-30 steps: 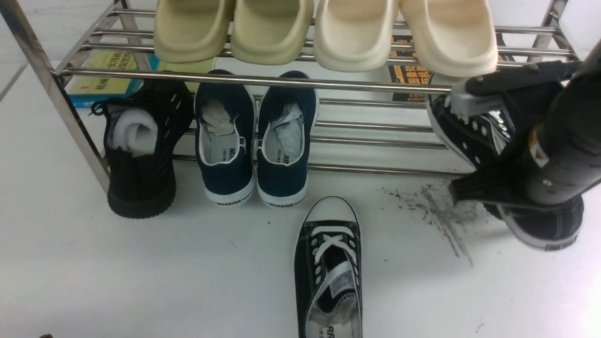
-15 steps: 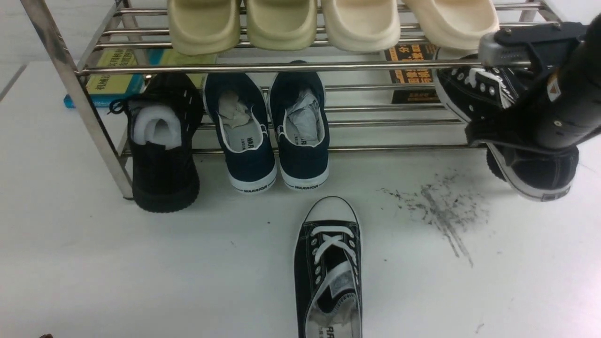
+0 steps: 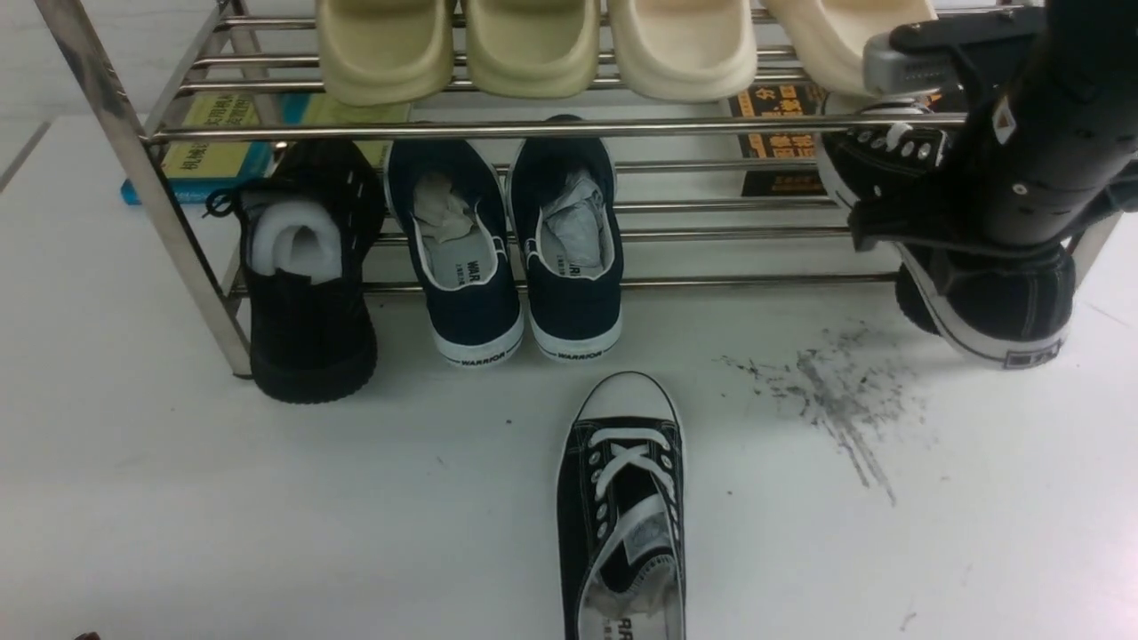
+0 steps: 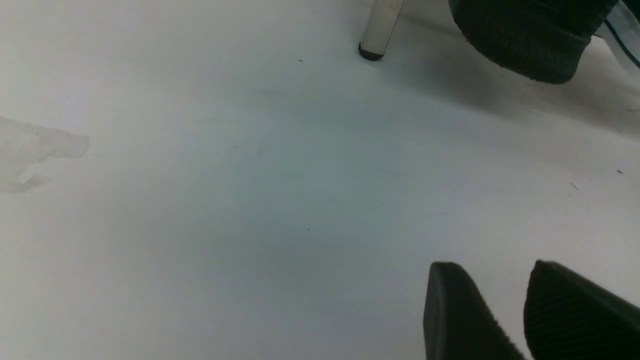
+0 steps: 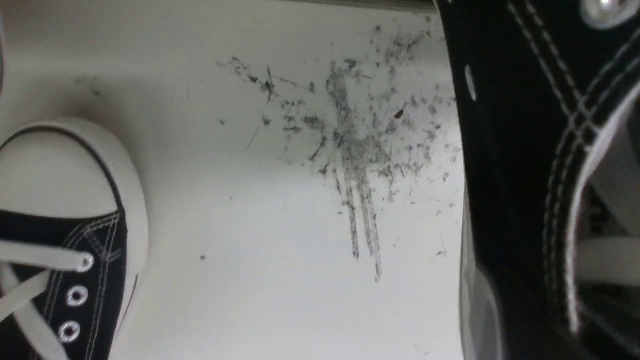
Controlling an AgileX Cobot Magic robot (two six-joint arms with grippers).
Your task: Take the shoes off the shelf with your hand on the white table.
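Half done, I judge: the surface [image 3: 267, 533] bears, clear of the shelf [image 3: 533, 129], one sneaker [image 3: 622, 498] at 6 o'clock. Its mate [image 3: 996, 302] hangs tilted at 3 o'clock, heel jutting out from the lower tier, with the right claw [image 3: 867, 149] clamped on its side; carrying it over and setting it down is what's left. Left claw [image 4: 500, 280], tips slightly parted, holds nothing.

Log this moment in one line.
right gripper: shut on second sneaker, at right end of shelf | first sneaker: on table | left gripper: open, empty, above table
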